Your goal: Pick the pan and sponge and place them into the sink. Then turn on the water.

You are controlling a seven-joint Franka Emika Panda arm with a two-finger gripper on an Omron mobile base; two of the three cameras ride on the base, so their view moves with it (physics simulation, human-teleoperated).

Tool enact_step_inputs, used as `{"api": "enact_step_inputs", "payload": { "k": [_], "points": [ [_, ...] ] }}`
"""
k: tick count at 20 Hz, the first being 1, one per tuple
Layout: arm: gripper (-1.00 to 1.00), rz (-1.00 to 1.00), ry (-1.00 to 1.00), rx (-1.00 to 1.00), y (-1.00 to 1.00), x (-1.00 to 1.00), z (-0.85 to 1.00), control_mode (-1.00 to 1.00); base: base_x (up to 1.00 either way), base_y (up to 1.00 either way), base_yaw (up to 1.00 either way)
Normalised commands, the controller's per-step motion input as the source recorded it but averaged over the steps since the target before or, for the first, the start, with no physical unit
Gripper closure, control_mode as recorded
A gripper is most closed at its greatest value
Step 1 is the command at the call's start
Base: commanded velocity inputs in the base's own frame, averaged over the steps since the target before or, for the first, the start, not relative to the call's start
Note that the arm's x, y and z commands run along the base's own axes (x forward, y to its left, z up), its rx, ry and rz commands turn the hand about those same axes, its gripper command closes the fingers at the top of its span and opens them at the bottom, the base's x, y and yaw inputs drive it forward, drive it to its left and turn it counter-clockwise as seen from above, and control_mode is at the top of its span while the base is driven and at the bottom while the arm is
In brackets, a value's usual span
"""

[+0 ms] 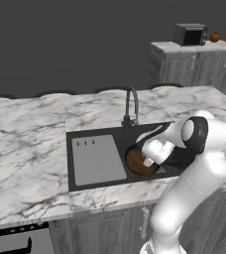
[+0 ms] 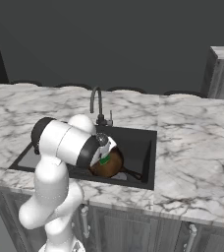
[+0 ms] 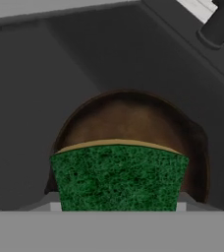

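Note:
The pan [image 1: 136, 162] [image 2: 112, 165] [image 3: 128, 118], brown inside with a dark rim, lies in the basin of the black sink [image 1: 96, 159] [image 2: 139, 142]. My gripper [image 1: 148, 160] [image 2: 104, 156] hangs low in the basin just above the pan, shut on the sponge [image 2: 105, 160] [image 3: 119, 177]. In the hand view the sponge's green face and thin yellow edge cover the fingertips. The dark gooseneck faucet [image 1: 132, 105] [image 2: 96, 103] [image 3: 221, 22] stands behind the basin. The water is out of view.
The grey ribbed drainboard [image 1: 97, 159] takes up the sink's left part. Marble counter [image 1: 30, 144] [image 2: 197, 147] surrounds the sink. A far counter holds a microwave [image 1: 190, 34] and small items. Cabinet fronts with handles [image 2: 191, 236] run below the counter edge.

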Motion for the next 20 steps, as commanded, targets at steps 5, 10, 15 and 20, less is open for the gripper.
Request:
{"api": "enact_step_inputs", "payload": {
  "k": [5, 10, 15, 20],
  "points": [
    [1.0, 0.02, -0.02, -0.02, 0.03, 0.18, -0.34, -1.0, 0.0, 0.0, 0.0],
    [1.0, 0.02, -0.05, -0.03, 0.03, 0.13, -0.38, -1.0, 0.0, 0.0, 0.0],
    [1.0, 0.03, -0.07, -0.02, 0.01, 0.08, -0.42, -1.0, 0.0, 0.0, 0.0],
    [1.0, 0.04, -0.07, -0.02, 0.01, 0.01, -0.54, -1.0, 0.0, 0.0, 0.0]
  ]
}}
